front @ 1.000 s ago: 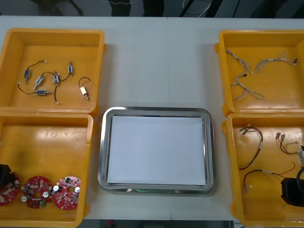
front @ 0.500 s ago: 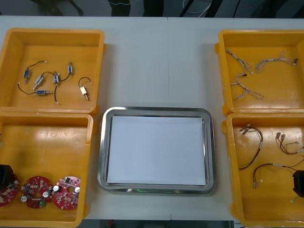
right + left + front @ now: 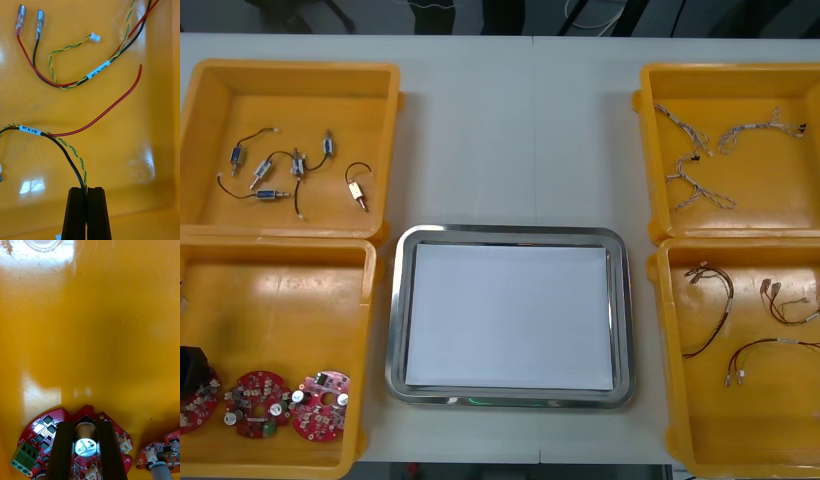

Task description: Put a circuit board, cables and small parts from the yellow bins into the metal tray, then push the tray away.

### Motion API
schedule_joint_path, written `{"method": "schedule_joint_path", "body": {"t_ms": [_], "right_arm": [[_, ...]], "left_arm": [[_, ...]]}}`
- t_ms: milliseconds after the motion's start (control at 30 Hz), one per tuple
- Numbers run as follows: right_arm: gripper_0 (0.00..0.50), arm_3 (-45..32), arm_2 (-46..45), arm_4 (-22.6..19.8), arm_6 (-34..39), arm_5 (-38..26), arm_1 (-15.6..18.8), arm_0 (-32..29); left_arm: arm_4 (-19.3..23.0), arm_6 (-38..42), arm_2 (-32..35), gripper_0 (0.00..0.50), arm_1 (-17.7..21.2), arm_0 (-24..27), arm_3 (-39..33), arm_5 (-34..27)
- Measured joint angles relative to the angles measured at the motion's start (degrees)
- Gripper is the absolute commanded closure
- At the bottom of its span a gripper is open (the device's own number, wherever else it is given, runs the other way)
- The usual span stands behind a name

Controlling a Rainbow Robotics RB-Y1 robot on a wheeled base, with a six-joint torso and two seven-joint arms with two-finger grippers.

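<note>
Your left gripper (image 3: 86,424) clamps a circuit board (image 3: 40,426), your right gripper (image 3: 87,189) pinches a black cable (image 3: 64,149) (jaws nearly touching).

Small black print is carried by a white label (image 3: 30,130) on the black cable (image 3: 69,154) and by a second white label (image 3: 98,70) on another cable (image 3: 75,83), and only the beginning "SR/H" and the ending "CAN" can be made out, the rest being too small.
</note>
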State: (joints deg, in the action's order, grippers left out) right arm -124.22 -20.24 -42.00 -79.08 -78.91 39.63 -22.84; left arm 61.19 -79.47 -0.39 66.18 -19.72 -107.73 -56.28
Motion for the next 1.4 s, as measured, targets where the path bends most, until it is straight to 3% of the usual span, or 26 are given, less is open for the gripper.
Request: {"method": "schedule_joint_path", "body": {"t_ms": [500, 900, 1000, 1133, 1200, 1267, 1400], "right_arm": [[0.494, 2.3, -1.9, -0.7, 0.0, -0.1, 0.1, 0.0], [0.468, 2.4, -1.9, -2.8, 0.0, -0.9, 0.1, 0.0], [0.403, 2.4, -1.9, -3.2, 0.0, -0.9, 0.1, 0.0], [0.263, 2.4, -1.9, -3.5, 0.0, -0.9, 0.1, 0.0], [0.118, 2.4, -1.9, -3.6, 0.0, -0.9, 0.1, 0.0], [0.013, 2.4, -1.9, -3.7, 0.0, -0.9, 0.1, 0.0], [0.000, 2.4, -1.9, -3.9, 0.0, -0.9, 0.1, 0.1]], "left_arm": [[0.7, 0.0, 1.7, 0.500, 0.0, 2.2, -0.8, -10.0], [1.6, 0.0, 2.7, 0.500, 0.0, 7.3, -1.7, -15.9], [1.9, 0.0, 2.7, 0.500, 0.0, 8.1, -2.5, -16.0], [2.2, 0.1, 2.7, 0.500, 0.0, 9.1, -4.2, -16.6], [2.2, 0.1, 2.7, 0.500, 0.0, 9.7, -4.9, -16.8], [2.3, 0.1, 2.6, 0.500, 0.0, 10.5, -5.3, -17.0], [2.3, 0.1, 1.3, 0.500, 0.0, 13.4, -5.4, -17.1]]}}
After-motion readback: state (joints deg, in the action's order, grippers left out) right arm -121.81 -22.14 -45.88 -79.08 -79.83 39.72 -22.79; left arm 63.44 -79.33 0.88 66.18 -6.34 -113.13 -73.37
